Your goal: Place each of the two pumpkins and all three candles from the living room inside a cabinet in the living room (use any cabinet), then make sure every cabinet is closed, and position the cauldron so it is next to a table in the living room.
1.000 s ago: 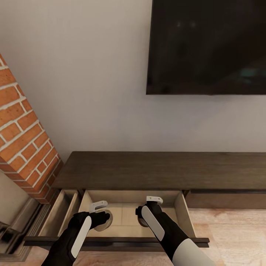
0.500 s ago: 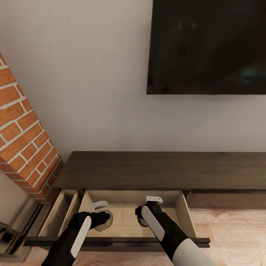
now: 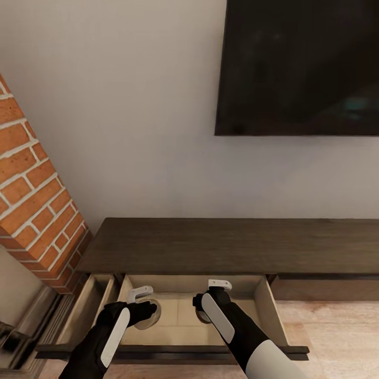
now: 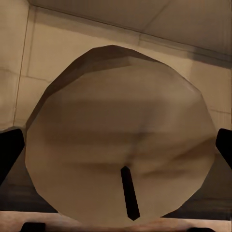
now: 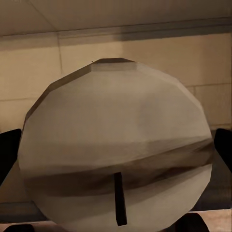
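Nearest the robot, both arms are extended down into the open drawer (image 3: 271, 310) of the cabinet (image 3: 231, 245) (pale wood inside, dark front edge nearest). The left gripper (image 3: 141, 296) is positioned over the left candle (image 3: 150, 315), which it holds above the left of the drawer; in the left wrist view this candle (image 4: 121, 140) is seen end-on, its dark wick visible, with a dark fingertip (image 4: 9, 154) at either side. The right gripper (image 3: 218, 287) is placed over the right candle (image 3: 202, 316), near the middle of the drawer; in the right wrist view that candle (image 5: 118, 145) is likewise flanked by fingertips (image 5: 8, 154), and it is held too. A second, narrower drawer (image 3: 87, 310) stands open just to the left. Beyond the drawers the cabinet top is seen, then the pale wall (image 3: 131, 131). A brick column (image 3: 31, 200) is located at the far left, and a dark screen (image 3: 300, 66) is mounted at the upper right.
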Available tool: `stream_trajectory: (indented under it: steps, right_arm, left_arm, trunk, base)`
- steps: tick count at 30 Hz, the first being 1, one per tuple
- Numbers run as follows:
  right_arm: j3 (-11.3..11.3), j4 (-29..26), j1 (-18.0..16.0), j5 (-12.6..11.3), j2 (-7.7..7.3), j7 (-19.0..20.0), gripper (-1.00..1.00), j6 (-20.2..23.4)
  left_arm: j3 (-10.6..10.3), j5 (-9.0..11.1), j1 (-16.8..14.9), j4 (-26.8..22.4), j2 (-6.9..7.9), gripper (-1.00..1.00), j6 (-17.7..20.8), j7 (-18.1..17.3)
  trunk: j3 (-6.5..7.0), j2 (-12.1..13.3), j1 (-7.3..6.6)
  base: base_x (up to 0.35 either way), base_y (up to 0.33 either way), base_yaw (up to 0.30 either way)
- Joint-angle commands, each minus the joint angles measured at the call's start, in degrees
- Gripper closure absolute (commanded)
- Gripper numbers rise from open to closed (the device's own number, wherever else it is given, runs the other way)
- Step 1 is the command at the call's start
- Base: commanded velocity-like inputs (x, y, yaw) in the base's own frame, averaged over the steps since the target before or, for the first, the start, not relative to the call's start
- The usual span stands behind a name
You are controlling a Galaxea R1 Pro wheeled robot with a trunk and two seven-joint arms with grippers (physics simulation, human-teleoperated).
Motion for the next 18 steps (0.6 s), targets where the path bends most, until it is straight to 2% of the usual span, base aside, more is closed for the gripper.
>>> stream_trajectory:
  steps: [1, 8, 18]
  right_arm:
    - [0.01, 0.0, 0.0, 0.0, 0.0, -0.06, 1.0, 0.01]
    - [0.01, 0.0, 0.0, -0.02, 0.0, -0.06, 1.0, 0.01]
    - [0.01, 0.0, 0.0, 0.03, 0.0, -0.05, 1.0, 0.01]
  left_arm:
    - [-0.02, -0.07, 0.0, 0.0, -0.03, 1.0, 0.01, 0.13]
    - [-0.02, -0.07, 0.0, 0.0, -0.1, 1.0, 0.01, 0.13]
    - [-0.02, -0.11, 0.0, -0.76, -0.17, 1.0, 0.96, 0.59]
  trunk:
    - [0.0, 0.0, 0.0]
    - [0.0, 0.0, 0.0]
    - [-1.79, -4.01, 2.2]
  base:
    - [0.073, 0.063, 0.0]
    - [0.02, 0.017, 0.0]
    - [0.001, 0.0, 0.0]
